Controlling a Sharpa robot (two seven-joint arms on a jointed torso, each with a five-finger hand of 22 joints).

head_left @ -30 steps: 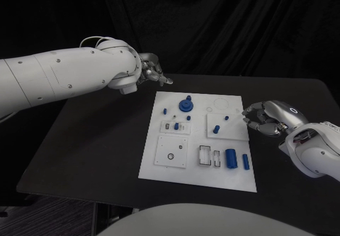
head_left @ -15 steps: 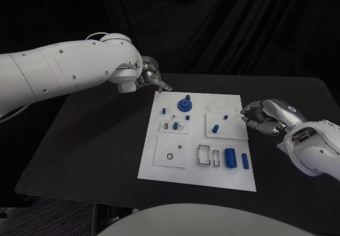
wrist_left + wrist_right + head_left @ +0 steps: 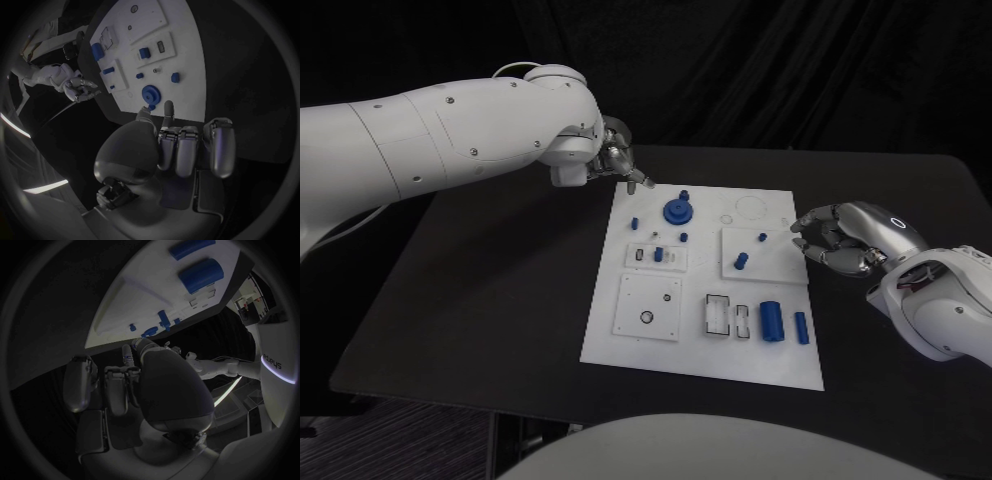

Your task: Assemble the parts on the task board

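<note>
Left hand: my left hand (image 3: 612,153) hung above the table's far side, just off the far left corner of the task board (image 3: 632,335); most fingers were curled in toward the palm while one finger (image 3: 167,109) reached out toward the board; I saw nothing held in it; in the left wrist view the hand (image 3: 181,150) sat just short of the board's edge (image 3: 190,60).

Right hand: my right hand (image 3: 842,240) hovered beside the board's right edge, level with its middle; its fingers were curled in; I could not tell from the head view or the right wrist view (image 3: 134,382) whether something small sat between them.

Task board: the white plate lay in the middle of the black table (image 3: 488,290), its long side running away from me.

Parts: a round blue gear-like part with a peg (image 3: 678,211) stood near the far end of the board; a small blue part (image 3: 635,223) lay just to its left; another small one (image 3: 684,238) lay just nearer to me; a blue piece (image 3: 658,255) stood in the small raised block (image 3: 655,258) on the left half; two blue pieces (image 3: 741,261) sat on the raised square (image 3: 764,255) on the right half; a thick blue cylinder (image 3: 772,320) and a thin blue pin (image 3: 800,328) lay side by side near the board's near right; a slotted frame (image 3: 715,316) lay just left of the cylinder; a square plate with a round hole (image 3: 651,310) lay on the near left.
</note>
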